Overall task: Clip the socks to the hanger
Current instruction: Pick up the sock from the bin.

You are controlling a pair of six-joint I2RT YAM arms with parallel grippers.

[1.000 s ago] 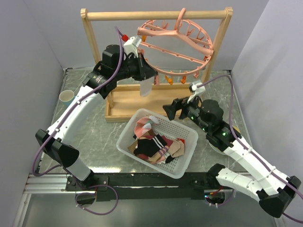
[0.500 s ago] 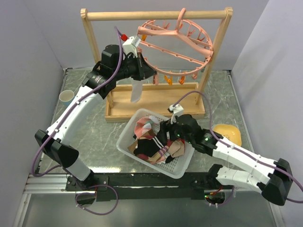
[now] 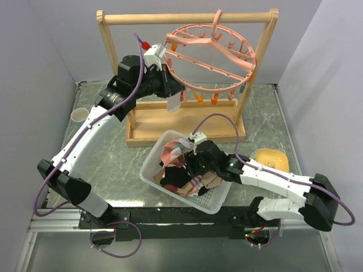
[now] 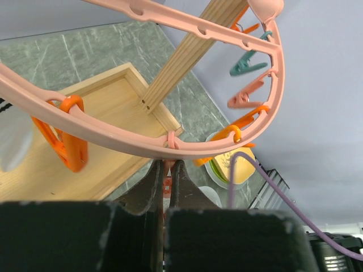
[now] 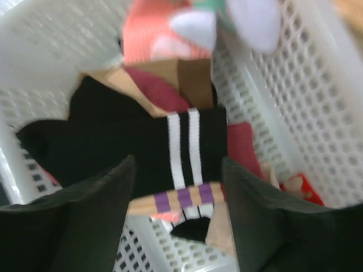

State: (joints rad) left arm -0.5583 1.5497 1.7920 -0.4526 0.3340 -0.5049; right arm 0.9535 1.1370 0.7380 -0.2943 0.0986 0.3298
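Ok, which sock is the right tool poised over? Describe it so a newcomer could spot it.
Find the white mesh basket in front of the wooden rack. The right tool hangs over its pile of socks, and the sock lying on top between the fingers is the one. It is black with two white stripes across it, unlike the pink and tan ones beside it.

Glossy plastic hanger [image 3: 211, 39], pale wooden rack [image 3: 187, 18] (smooth), cloth socks [image 3: 176, 177], perforated plastic basket [image 3: 148, 164].
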